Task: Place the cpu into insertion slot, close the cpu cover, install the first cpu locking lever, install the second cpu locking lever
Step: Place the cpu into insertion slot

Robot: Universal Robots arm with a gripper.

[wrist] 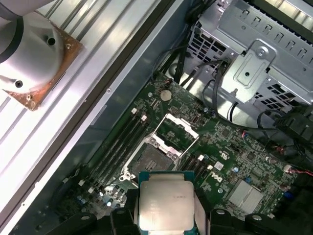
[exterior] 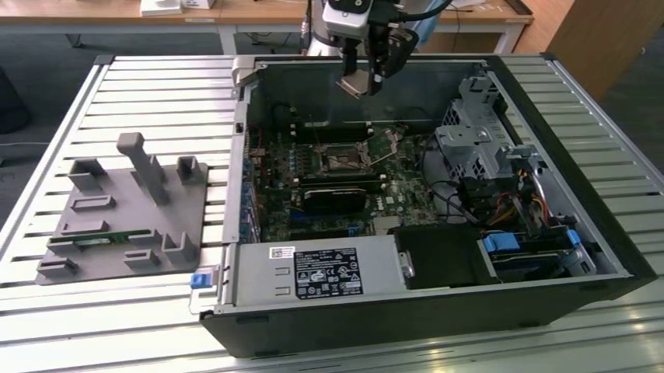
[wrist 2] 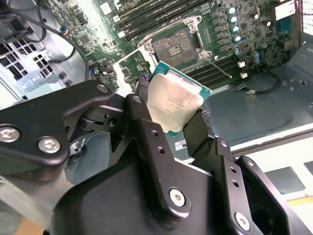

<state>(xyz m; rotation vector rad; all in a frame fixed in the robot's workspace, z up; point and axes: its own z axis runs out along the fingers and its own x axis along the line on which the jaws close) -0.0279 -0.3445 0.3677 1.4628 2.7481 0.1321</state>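
Claw (wrist 2: pixel 172 110) clamped on cpu (wrist: pixel 163 203), held above uncovered insertion slot (wrist: pixel 150 161); cpu cover (wrist: pixel 178 131) stood raised.

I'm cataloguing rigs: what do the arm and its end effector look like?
The end effector is matte black, its flat fingers drilled with small holes and fastened by silver screws. The arm is rounded and silver-grey.

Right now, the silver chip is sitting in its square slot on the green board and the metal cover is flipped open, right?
Not quite. The cpu is not in the insertion slot. The gripper holds it above the green circuit board, as the second wrist view shows. The slot is empty. The cpu cover is flipped open, as you said.
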